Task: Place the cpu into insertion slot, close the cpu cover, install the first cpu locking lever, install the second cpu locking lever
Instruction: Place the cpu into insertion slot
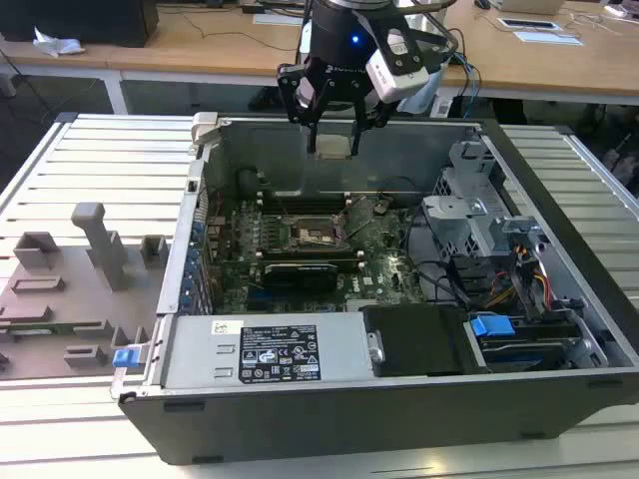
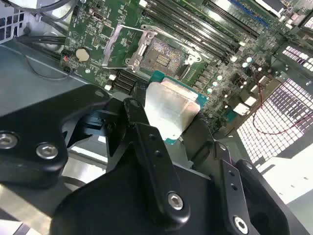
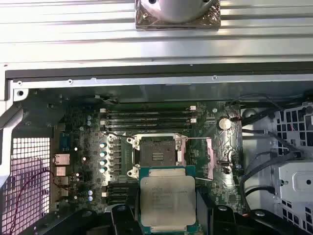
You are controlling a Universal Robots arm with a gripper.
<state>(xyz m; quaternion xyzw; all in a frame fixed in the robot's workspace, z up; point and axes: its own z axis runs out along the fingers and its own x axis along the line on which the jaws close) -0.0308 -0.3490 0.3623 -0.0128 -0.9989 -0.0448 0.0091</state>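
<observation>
Your pincer (image 1: 333,143) is clamped on the cpu (image 3: 167,198), gripping it by its edges, high over the far side of the open computer case (image 1: 329,409). Below it the insertion slot (image 3: 157,152) lies bare, with its cpu cover (image 3: 210,157) swung open. By my judgement nothing is seated, covered or locked yet.

Tally at the bench: 1 PC case (image 1: 349,424), 1 robot arm (image 1: 344,30) w/ 1 gripper (image 1: 332,140), 2 fingers (image 2: 146,142) in the second wrist view, and 1 cpu (image 3: 167,198). On the 1 mobo (image 3: 78,147): 1 socket (image 3: 156,151), 1 cover (image 3: 209,156), 8 RAM slots (image 3: 149,120), 1 coin cell (image 3: 224,123). Exterior view adds 1 PSU (image 1: 270,354) and 2 blue tabs (image 1: 491,324).
</observation>
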